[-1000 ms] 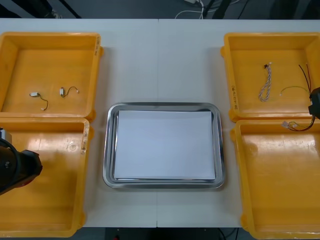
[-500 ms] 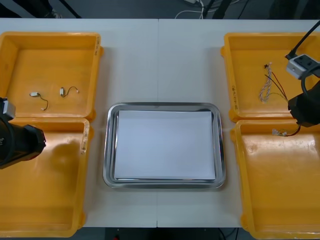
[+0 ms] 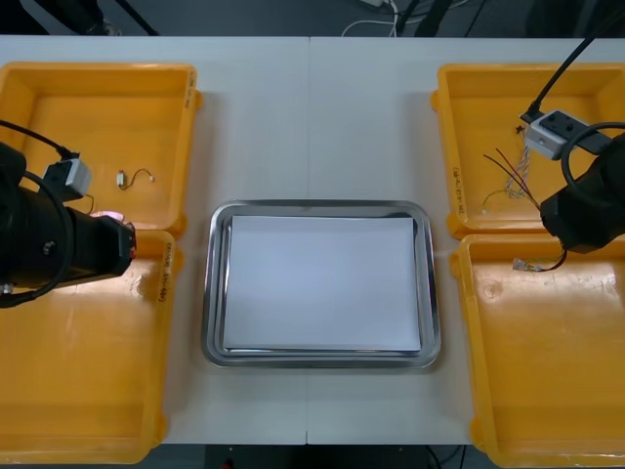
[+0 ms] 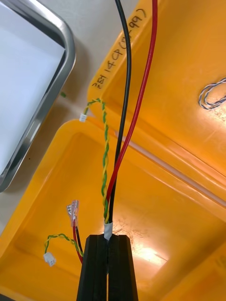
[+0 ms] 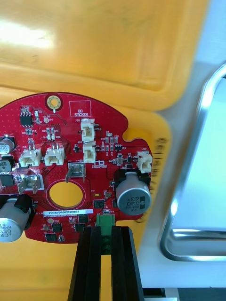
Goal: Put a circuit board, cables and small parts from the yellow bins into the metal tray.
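Here's the left arm, out to the left of the metal tray (image 3: 217, 293), hanging over the seam between the two yellow bins on that side: the far left bin (image 3: 98, 107) and the near left bin (image 3: 88, 391). The left pincer (image 5: 104, 231) is clamped on a green connector (image 5: 105, 220) at the edge of the round red circuit board (image 5: 70, 160). The board is up in the air, component face towards the wrist camera, above the bin wall, with the tray's shiny rim close beside it. One small metal part (image 3: 123, 179) with a thin lead lies on the floor of the far left bin, well apart from the tray. Over to the right of the tray now, the right arm sits above the seam between the far right bin (image 3: 479, 107) and the near right bin (image 3: 547, 391). The right pincer (image 4: 107, 237) has its fingers squeezed on a cable bundle (image 4: 110, 202): a black cable (image 4: 124, 117), a red cable (image 4: 141, 94) and a twisted green and yellow cable (image 4: 104, 155). Loose ends with connectors dangle over the near right bin, on the tray side of the pincer. A twisted blue and white cable (image 4: 212, 94) lies in the far right bin, clear of the bundle. The tray itself sits on the desk (image 3: 293, 117) between the bins, white inside.
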